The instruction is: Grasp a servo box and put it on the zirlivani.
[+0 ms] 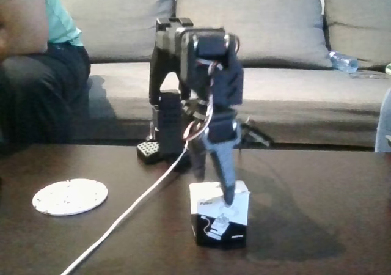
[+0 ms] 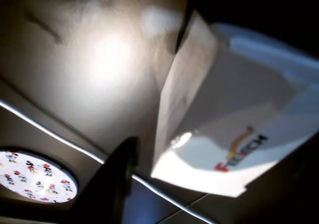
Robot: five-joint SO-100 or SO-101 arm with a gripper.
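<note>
The servo box [image 1: 220,219], white on top and black below, stands on the dark table near its front edge. My gripper [image 1: 214,186] reaches down onto the box's top. One finger [image 1: 227,186] lies across the white top and the other sits at the box's left rear edge. In the wrist view the box [image 2: 219,134] looms large at right, and a dark finger [image 2: 117,179] stands a little apart from its left edge, so the jaws look open around it. The zirlivani [image 1: 69,196], a flat white speckled disc, lies far to the left, and shows at lower left in the wrist view [image 2: 35,176].
A white cable [image 1: 134,208] runs from the arm's base diagonally to the table's front, between box and disc. A seated person [image 1: 36,55] is at the back left on a grey sofa [image 1: 275,30]. A plastic bottle [image 1: 343,62] lies on the sofa at right.
</note>
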